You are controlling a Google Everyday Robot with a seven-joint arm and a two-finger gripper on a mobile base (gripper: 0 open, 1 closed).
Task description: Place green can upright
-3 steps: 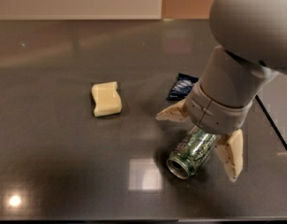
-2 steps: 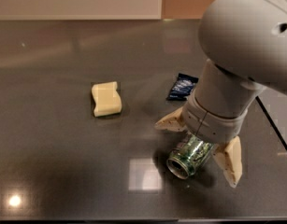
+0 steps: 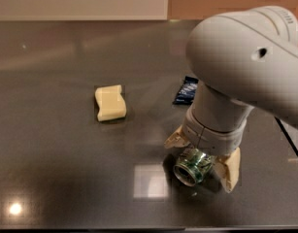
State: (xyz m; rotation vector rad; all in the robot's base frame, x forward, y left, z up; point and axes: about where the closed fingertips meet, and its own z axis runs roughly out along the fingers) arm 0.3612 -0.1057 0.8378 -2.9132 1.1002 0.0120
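Gripper (image 3: 201,160) poised low over the can (image 3: 191,166), which lies on its side directly beneath it on the table (image 3: 66,178). The two tan fingers (image 3: 229,167) stand spread wide, one on each flank of the can's body, a stance that suits closing across the curved wall before tipping the can onto its base; whether either pad already touches the metal cannot be told. The can is a small cylinder of thin aluminium, green with pale print, its silver circular end turned toward the camera and away from the wrist. The arm (image 3: 245,62) is smooth, rounded and off-white, and hides what lies behind the gripper on its right. A dark blue wrapper (image 3: 186,90), flat and glossy, lies just behind the gripper, partly covered by the arm. A pale yellow block (image 3: 109,102), soft-edged and matte, sits well apart, toward the picture's left. The tabletop is dark, polished and reflective.
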